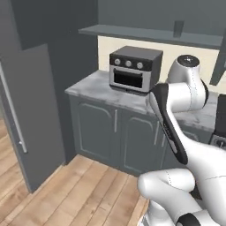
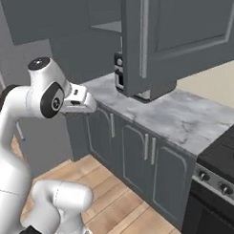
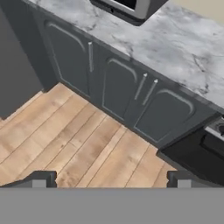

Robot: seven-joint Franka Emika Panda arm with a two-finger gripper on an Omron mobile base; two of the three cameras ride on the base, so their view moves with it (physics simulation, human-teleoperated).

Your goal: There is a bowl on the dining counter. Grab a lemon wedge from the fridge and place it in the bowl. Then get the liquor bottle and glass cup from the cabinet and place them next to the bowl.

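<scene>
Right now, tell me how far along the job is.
The cabinet is open and the bottle is gone from its shelf; the fingers stand wide apart with nothing between them, over the wood floor. In hand: the arm is folded before the wall counter with the toaster oven. The fridge doors are shut. The cup remains.

Toaster oven (image 1: 134,69) on marbled counter (image 1: 92,88) (stove (image 2: 221,170) beside).

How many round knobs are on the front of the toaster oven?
3, in a row above the toaster oven door: left knob, middle knob, right knob. None seems hidden.
</scene>
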